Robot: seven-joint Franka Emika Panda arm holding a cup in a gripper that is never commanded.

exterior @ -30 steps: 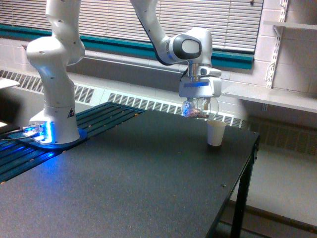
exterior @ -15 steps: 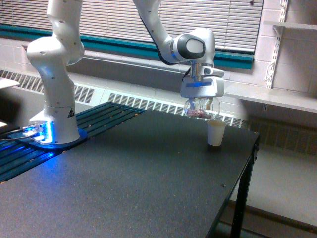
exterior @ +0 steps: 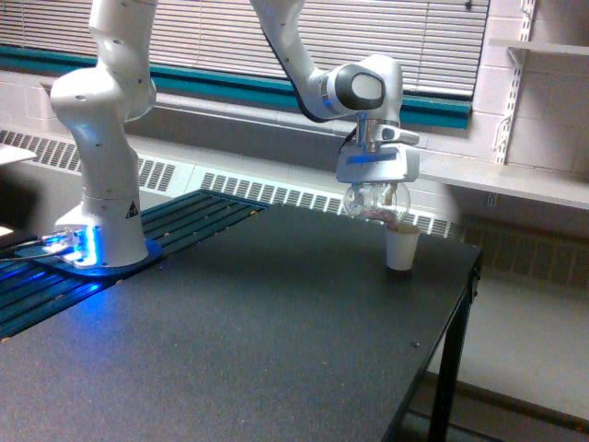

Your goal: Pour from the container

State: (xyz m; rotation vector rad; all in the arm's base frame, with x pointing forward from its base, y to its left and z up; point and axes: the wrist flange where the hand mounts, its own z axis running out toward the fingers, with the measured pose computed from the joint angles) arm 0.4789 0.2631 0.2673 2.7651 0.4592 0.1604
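My gripper (exterior: 375,191) is shut on the container (exterior: 375,204), a small clear plastic cup with brownish-pink bits showing through its wall. The container hangs tilted toward the exterior view's right, its lower edge just above the rim of a white paper cup (exterior: 401,246). That white cup stands upright on the dark table (exterior: 230,331) near the far right corner. The fingers are mostly hidden behind the clear cup.
The arm's white base (exterior: 101,184) stands at the exterior view's left on a blue-lit plate. The table's right edge (exterior: 460,304) drops off close to the white cup. A radiator grille and window blinds run along the back wall, with a shelf at right.
The gripper with the container has shifted slightly right toward the white cup and risen a little. The container now tilts over the white cup's rim.
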